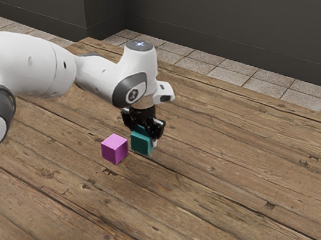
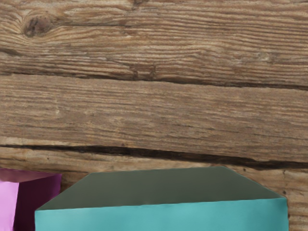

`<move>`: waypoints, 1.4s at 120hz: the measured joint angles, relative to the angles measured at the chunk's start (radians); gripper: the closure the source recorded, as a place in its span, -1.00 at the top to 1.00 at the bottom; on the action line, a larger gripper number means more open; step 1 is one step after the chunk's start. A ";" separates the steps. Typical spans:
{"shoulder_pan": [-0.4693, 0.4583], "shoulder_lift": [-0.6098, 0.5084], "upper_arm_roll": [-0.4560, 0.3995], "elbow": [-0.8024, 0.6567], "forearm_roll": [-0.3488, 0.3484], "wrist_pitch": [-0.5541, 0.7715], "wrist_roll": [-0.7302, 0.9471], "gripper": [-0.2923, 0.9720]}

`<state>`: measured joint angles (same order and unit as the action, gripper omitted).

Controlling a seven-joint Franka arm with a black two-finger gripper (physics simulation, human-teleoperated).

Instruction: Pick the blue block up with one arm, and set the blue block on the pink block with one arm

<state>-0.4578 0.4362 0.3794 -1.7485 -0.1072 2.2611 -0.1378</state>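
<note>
Nearest the camera, bare planks of the wooden surface (image 1: 205,223) fill the lower part of the exterior view. Just left of the frame's centre the pink block (image 1: 114,148) sits on them. Directly behind it and a little to the right is the blue block (image 1: 142,144), which renders teal. It is pinched near its top between the black fingers of the gripper (image 1: 143,131), which close on it from two sides. I cannot tell whether its base rests on the wood or hangs just above it.

The two blocks stand just beside each other, with a narrow gap between them, and that closeness is the main hazard. If the blue block travels sideways without enough lift, its lower edge would likely strike the pink block and push it across the planks, spoiling the stacking target. The grip looks high on the block, so a quick swing could tilt it or let it slip. A release off-centre or from too high could leave it hanging over an edge and toppling. The pink top is no wider than the blue base, so I judge there is little margin.

Further back the white arm (image 1: 29,70) enters from the left. Beyond the surface lie a tiled floor (image 1: 246,72) and a dark wall (image 1: 254,19).
</note>
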 joint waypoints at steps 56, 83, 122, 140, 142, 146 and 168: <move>0.055 -0.087 0.073 -0.130 -0.009 0.001 0.198 -0.03; 0.050 -0.087 0.066 -0.111 -0.021 0.004 0.292 -0.03; 0.053 -0.083 0.069 -0.116 -0.073 0.010 0.418 -0.03; 0.069 -0.063 0.071 -0.113 -0.101 0.013 0.458 -0.02; 0.071 -0.060 0.071 -0.111 -0.105 0.014 0.461 -0.02; 0.074 -0.056 0.072 -0.109 -0.112 0.014 0.469 -0.02; 0.077 -0.054 0.073 -0.106 -0.135 0.017 0.504 -0.02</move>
<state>-0.3808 0.3827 0.4521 -1.8549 -0.2420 2.2778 0.3663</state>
